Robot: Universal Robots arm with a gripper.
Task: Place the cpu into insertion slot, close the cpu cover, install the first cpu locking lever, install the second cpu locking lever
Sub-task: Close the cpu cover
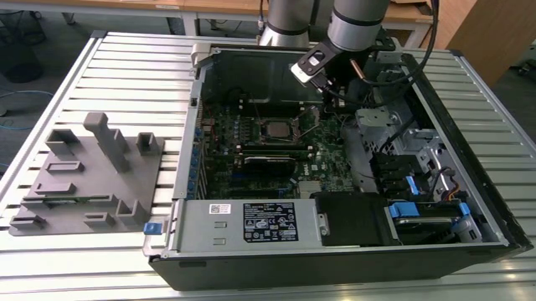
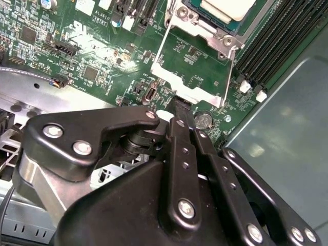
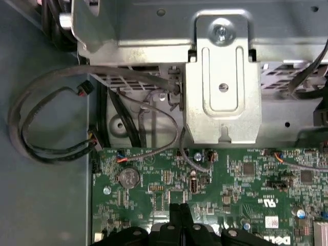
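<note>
The cpu (image 1: 277, 130) (image 2: 225, 9) lies flat in the insertion slot (image 2: 226, 37) on the green board inside the open computer case. The cpu cover (image 2: 196, 93), a thin silvery frame, is swung open away from the slot, and the board shows through its cut-out. In the exterior view my gripper (image 1: 331, 100) hangs over the board on the exterior view's right of the slot. In both wrist views my gripper (image 2: 180, 106) (image 3: 179, 209) is shut with nothing between the fingers. Its tip sits at the cover's outer edge; whether it touches I cannot tell.
A coin battery (image 2: 204, 120) (image 3: 128, 178) sits on the board beside the fingertips. Black memory slots (image 2: 277, 46) run along the socket. A metal drive bracket (image 3: 220, 92) and loose cables (image 3: 51, 128) stand beyond the board. The power-supply box (image 1: 260, 222) and a grey fixture (image 1: 84, 182) lie nearer.
</note>
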